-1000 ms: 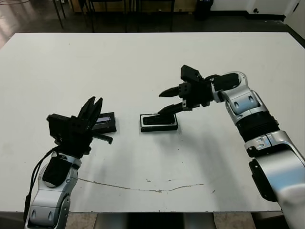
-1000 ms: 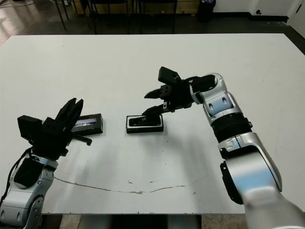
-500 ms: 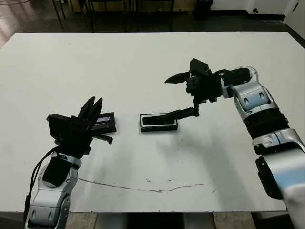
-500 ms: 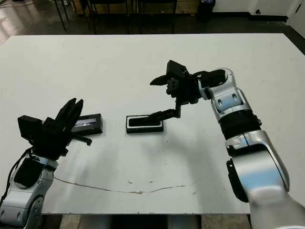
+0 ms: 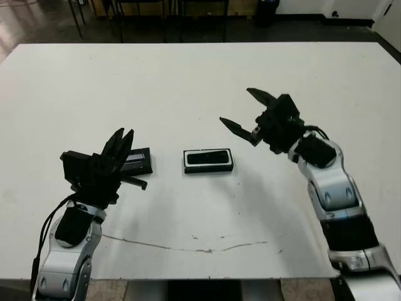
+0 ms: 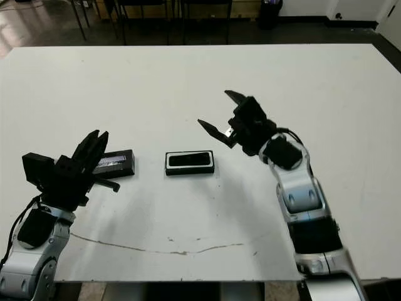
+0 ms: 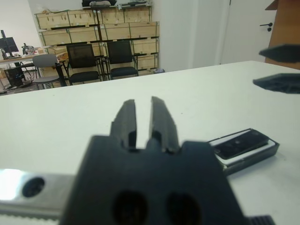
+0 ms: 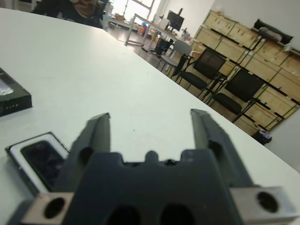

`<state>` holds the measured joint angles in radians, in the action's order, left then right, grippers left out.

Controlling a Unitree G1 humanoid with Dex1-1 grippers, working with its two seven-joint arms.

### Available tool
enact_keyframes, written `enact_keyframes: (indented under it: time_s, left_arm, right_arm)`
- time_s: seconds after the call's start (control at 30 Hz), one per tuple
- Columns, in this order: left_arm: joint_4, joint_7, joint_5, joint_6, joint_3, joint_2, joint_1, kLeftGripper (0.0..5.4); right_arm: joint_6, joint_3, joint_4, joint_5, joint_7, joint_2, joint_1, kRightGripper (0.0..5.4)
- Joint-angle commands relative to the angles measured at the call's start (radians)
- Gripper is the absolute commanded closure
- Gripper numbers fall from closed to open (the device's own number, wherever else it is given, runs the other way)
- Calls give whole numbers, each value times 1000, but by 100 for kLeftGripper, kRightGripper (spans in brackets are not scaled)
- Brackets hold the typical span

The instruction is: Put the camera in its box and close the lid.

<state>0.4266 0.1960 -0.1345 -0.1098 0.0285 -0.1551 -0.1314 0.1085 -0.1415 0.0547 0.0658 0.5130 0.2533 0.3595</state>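
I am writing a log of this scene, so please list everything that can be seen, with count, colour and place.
table: one, white, under everything.
box: one, black with white lining, table centre.
camera: one, black, lying inside the box.
lid: one, black with pale strip, flat on the table, on the robot's left of the box.
chairs: several, black, beyond the table.
left gripper: black, nearly shut, above the lid.
right gripper: black, open, empty, right of the box.

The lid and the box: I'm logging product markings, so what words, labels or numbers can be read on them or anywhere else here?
No text can be read in any view.
The lid: a pale strip along its top, too small and blurred to show any print.
The box with the camera in it: no visible marking.
Crates behind the table: no legible labels.
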Motion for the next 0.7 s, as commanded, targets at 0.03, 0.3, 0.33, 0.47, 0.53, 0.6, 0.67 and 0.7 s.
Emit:
enact_keyframes:
  time_s: [0.03, 0.3, 0.33, 0.47, 0.53, 0.6, 0.67, 0.7]
  left_arm:
    - [-15, 2, 4, -7, 1, -7, -12, 540]
    - [-9, 0, 6, -12, -1, -6, -15, 540]
    - [-8, -1, 7, -12, -1, -6, -15, 540]
    - [-8, -1, 14, -7, -3, -9, -16, 540]
    - [-14, 1, 14, 0, -2, -9, -15, 540]
    - [-13, 1, 10, -4, -2, -8, -15, 540]
    - [-12, 2, 5, -6, -1, -7, -16, 540]
    - [-12, 3, 4, -6, -1, -7, -16, 540]
  right_arm:
    - [-5, -24, 34, 34, -28, 15, -55, 331]
    - [11, -93, 95, 125, -60, 27, -109, 513]
    - [11, -99, 96, 128, -58, 27, -111, 533]
    - [25, -125, 91, 146, -59, 21, -112, 537]
    - [45, -140, 86, 161, -66, 14, -110, 537]
    - [64, -154, 77, 172, -70, 8, -106, 537]
    - [76, -164, 59, 176, -70, 1, -100, 537]
    - [78, -168, 46, 175, -70, -3, -97, 537]
